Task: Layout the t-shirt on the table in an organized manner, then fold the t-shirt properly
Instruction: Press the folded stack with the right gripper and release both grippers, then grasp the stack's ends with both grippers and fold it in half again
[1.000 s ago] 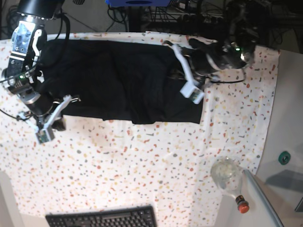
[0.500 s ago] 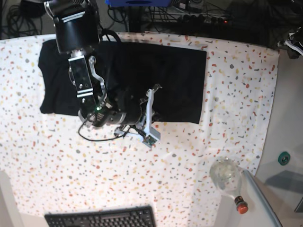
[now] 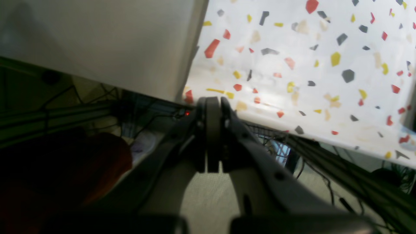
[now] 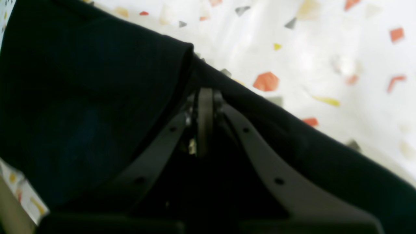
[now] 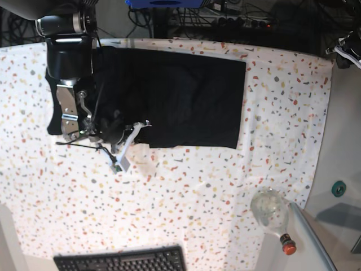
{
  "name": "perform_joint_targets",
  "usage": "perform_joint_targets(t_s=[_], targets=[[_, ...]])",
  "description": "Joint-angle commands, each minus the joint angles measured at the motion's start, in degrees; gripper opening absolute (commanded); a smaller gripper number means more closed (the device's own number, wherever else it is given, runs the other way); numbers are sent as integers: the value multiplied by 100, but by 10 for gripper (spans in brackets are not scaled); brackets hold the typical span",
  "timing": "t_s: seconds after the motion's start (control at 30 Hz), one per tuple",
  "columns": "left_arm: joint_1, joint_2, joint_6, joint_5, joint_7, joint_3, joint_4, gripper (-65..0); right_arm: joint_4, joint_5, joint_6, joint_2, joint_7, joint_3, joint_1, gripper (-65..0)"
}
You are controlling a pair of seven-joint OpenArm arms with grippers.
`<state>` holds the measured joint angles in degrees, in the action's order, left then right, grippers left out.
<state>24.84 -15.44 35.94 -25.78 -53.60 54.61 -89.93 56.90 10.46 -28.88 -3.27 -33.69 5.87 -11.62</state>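
The table (image 5: 186, 197) under me wears white cloth flecked red, yellow and grey, with a plain grey surface (image 5: 344, 147) along its 3 o'clock side. A keyboard (image 5: 121, 261) sits at 6 o'clock and a clear bottle (image 5: 272, 213) toward 5 o'clock; cables crowd the floor beyond 12. The t-shirt (image 5: 180, 99) lies spread across the 12 o'clock half. My right gripper (image 4: 204, 97) reaches low along the shirt's 6 o'clock edge, fingers pressed together on a black fold. My left gripper (image 3: 211, 105) hangs past the table's 1 o'clock corner, fingers shut with nothing between them.
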Motion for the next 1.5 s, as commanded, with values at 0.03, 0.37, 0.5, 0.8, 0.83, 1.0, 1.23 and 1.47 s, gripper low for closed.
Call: perform_joint_targets(t_s=[0.03, 0.37, 0.5, 0.8, 0.83, 1.0, 1.23, 1.47], targets=[[8, -122, 6, -81, 73, -138, -101, -650, 828, 110, -35, 23, 95, 130, 138, -650], [-361, -104, 14, 385, 257, -999, -84, -650, 3712, 128, -70, 349, -1215, 2477, 1298, -620], [-475, -25, 14, 851, 934, -1650, -5, -650, 3351, 181, -800, 753, -1576, 3312, 1333, -230], [-1108, 63, 14, 965, 1294, -2169, 997, -650, 1716, 840, -1112, 1351, -2130, 4226, 1280, -182], [-1161, 63, 14, 965, 1303, -2230, 1068, -650, 1655, 840, -1112, 1333, -2130, 4209, 1280, -182], [-1328, 63, -12, 965, 1497, -2731, 1314, -650, 1523, 840, -1112, 1105, -2130, 4191, 1245, -180], [-1486, 63, -30, 974, 2191, -3355, 1947, -650, 1461, 840, -1112, 832, -2138, 4015, 1131, -177], [-1592, 168, -47, 974, 2218, -3698, 2325, -650, 1514, 1693, -1112, 709, -2376, 3259, 1316, -182]])
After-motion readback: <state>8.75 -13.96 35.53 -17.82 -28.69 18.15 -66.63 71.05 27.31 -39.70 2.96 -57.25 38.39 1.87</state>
